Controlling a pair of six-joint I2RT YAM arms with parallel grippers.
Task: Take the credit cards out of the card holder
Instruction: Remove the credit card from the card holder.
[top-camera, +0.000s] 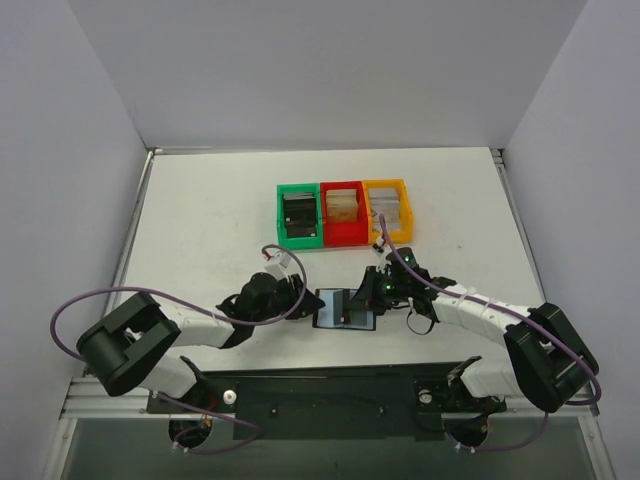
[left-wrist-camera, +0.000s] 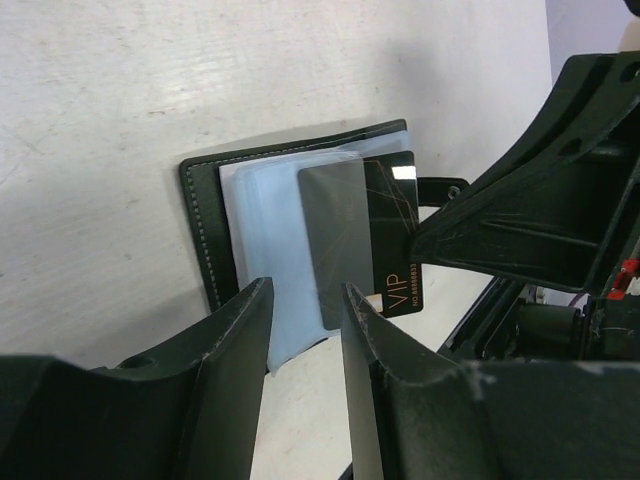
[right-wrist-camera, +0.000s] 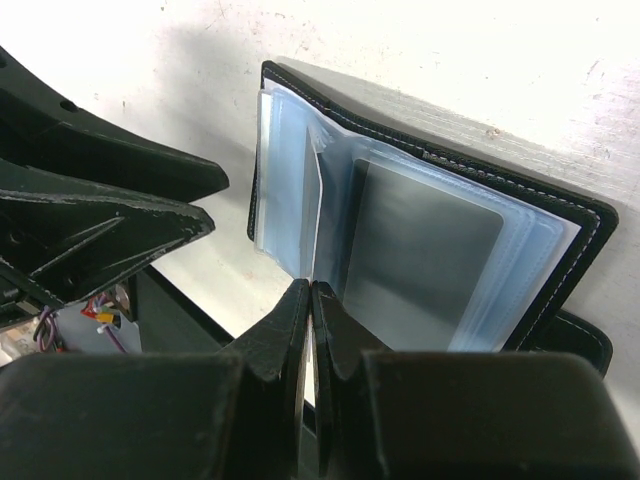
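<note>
Small black bifold card holder (top-camera: 345, 308) lies open on the white tabletop (top-camera: 200, 230), between the two arms and close to their bases.

State of the right pincer (right-wrist-camera: 310, 320): fingers together, tip set at the holder's fold. Its wrist view is too tight to tell whether it nips a clear pocket leaf or only presses down.

State of the left pincer (left-wrist-camera: 305, 340): fingers apart, nothing clamped. The edge of a clear pocket lies in the gap between them. A black card lettered VIP (left-wrist-camera: 390, 240) sits half inside it.

Note for the step: close on the black card alone, flat across its end. Draw it straight along the pocket while the right arm pins the holder. By my judgement, a skewed pull would drag the holder.
</note>
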